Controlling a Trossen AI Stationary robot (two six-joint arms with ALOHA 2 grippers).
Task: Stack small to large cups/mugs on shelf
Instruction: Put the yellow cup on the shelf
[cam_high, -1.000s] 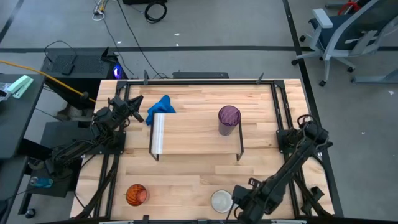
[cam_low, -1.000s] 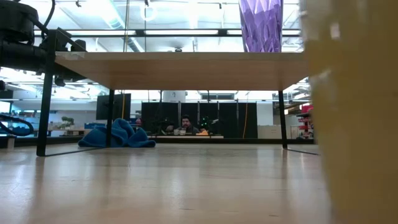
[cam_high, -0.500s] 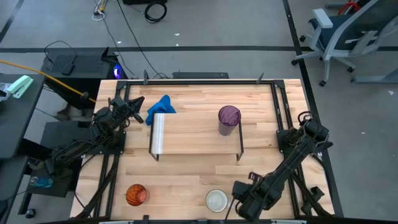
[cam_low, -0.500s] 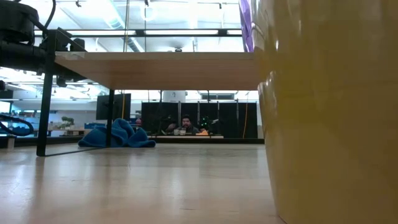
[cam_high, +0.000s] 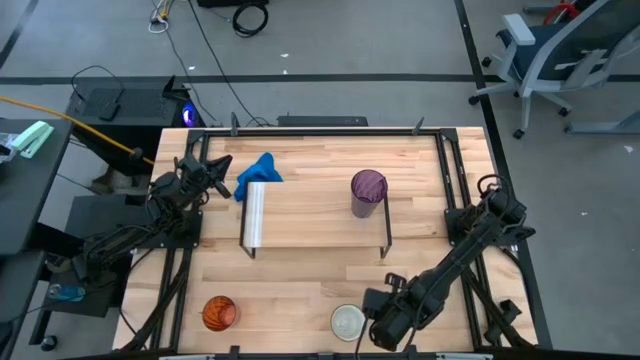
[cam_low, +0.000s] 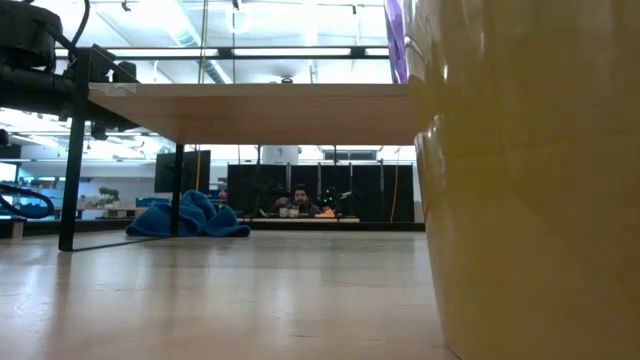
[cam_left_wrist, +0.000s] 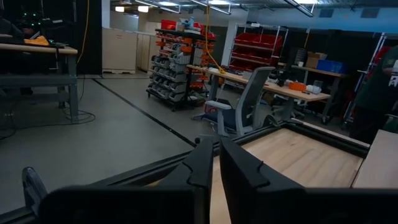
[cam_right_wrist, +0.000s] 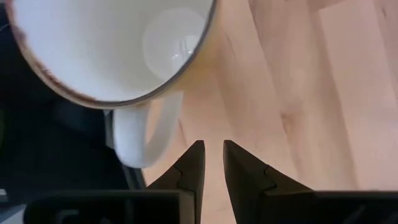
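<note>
While the high view looks straight down, the shelf (cam_high: 318, 215) sits mid-table w/ the purple tumbler (cam_high: 367, 191) upright on its right part, nr the right legs. Blue cloth (cam_high: 257, 172) lies just beyond the shelf's left end. Orange cup (cam_high: 219, 313) stands on the table (cam_high: 420, 180) at the near left corner, well apart from the shelf. White mug (cam_high: 348, 321) stands at the near edge, right of centre; the right gripper (cam_high: 378, 328) is low just beside it, on its right. Left gripper (cam_high: 217, 172) waits at the table's left edge, nr the cloth.

Low view: mug (cam_low: 530, 180) fills the right side (very close to the lens, looks yellowish). Shelf (cam_low: 250, 112) spans above on thin black legs, w/ a sliver of the tumbler (cam_low: 394, 40) showing over it. Cloth (cam_low: 190, 216) lies on the tabletop beyond the shelf. A person sits far off in the room behind.

Left wrist view: left gripper (cam_left_wrist: 216, 163) has its 2 fingers close together, a narrow slit between, nothing in them. Ahead: table frame, bare wood, an office chair (cam_left_wrist: 245, 106), racks and benches.

Right wrist view: right gripper (cam_right_wrist: 213, 167) points down at the tabletop, 2 fingers (cam_right_wrist: 190, 169) parted by a small gap w/ bare wood between, grasping nothing. Mug (cam_right_wrist: 109, 46) is seen from above, empty, white inside; its handle (cam_right_wrist: 140, 134) points toward the gripper and lies just beside 1 fingertip. Can't tell if they touch.
</note>
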